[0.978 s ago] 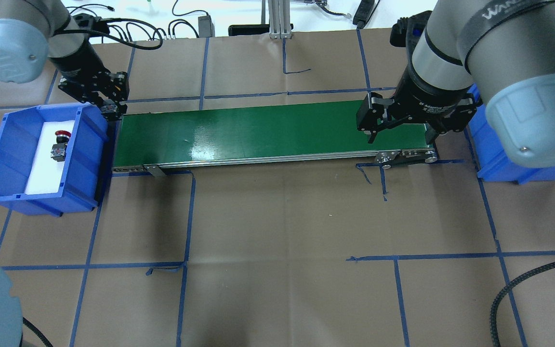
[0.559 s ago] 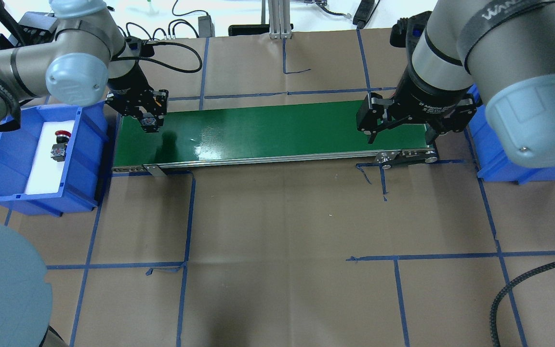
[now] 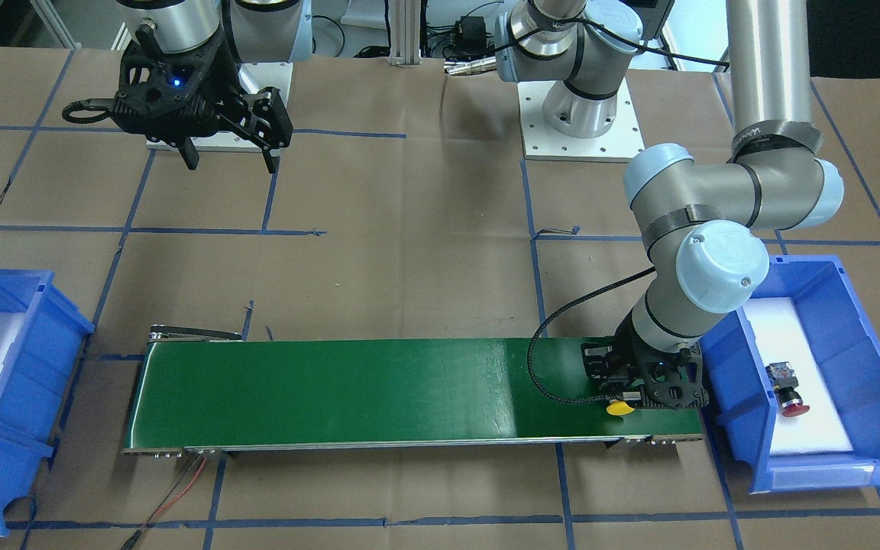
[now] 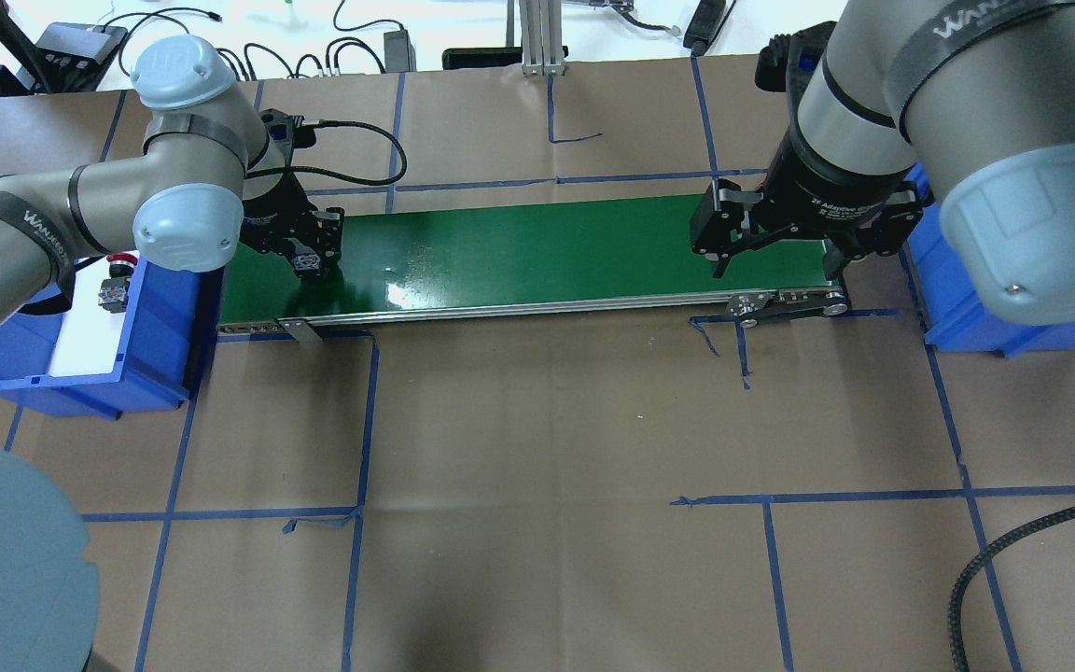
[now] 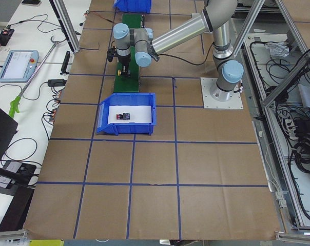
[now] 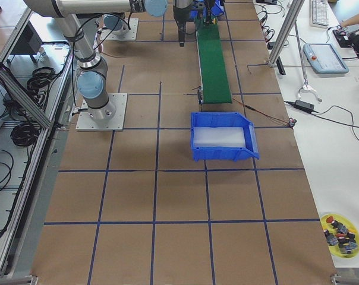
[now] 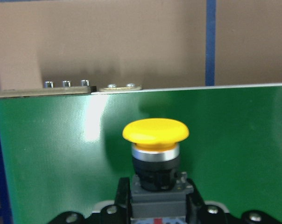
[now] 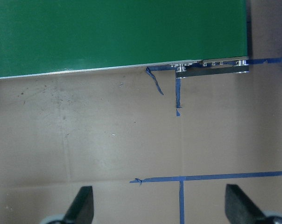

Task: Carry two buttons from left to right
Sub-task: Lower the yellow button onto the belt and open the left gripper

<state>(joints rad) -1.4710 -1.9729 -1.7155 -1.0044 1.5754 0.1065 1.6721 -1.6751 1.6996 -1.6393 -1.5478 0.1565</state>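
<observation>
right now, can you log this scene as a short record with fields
left gripper: shut on the yellow button, over the left end of the green conveyor belt
right gripper: open, holding nothing, near the belt's right end
red button: lying on white foam in the left blue bin
right blue bin: foam-lined, past the belt's right end

Table (image 4: 537,420) covered in brown paper with blue tape lines. A green conveyor belt (image 4: 519,252) lies between a left bin (image 4: 160,317) and a right bin (image 4: 931,280), both blue.
</observation>
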